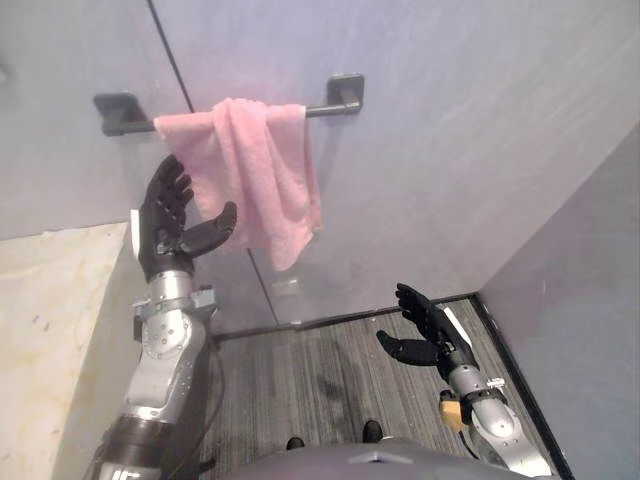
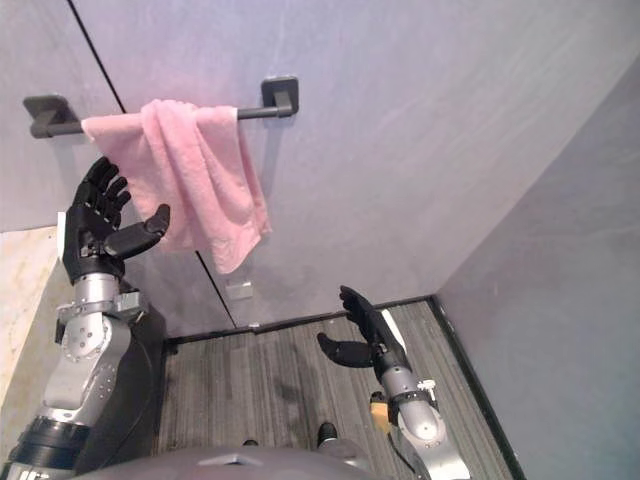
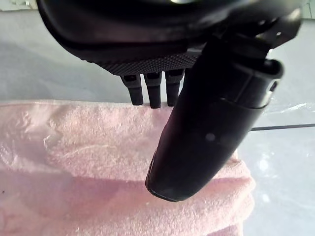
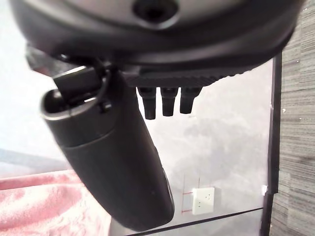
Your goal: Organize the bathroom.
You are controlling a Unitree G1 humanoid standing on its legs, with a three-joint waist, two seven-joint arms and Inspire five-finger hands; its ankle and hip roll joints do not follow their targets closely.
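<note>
Pink towel (image 1: 262,170) hangs bunched on the wall bar (image 1: 330,108), upper left of frame. Left hand (image 1: 170,222) is spread beside it; right hand (image 1: 422,325) is held out open, lower right. Probably best to pinch the towel's edge and spread it evenly.

Bathroom, or a mock-up of one. Dark towel bar (image 1: 230,113) fixed to a grey panelled wall (image 1: 450,150), pink towel (image 1: 255,175) draped over it. Below the bar, a small white wall socket (image 4: 204,200) near the striped grey floor (image 1: 330,375). Pale marbled surface (image 1: 50,330) left of the bar.
</note>
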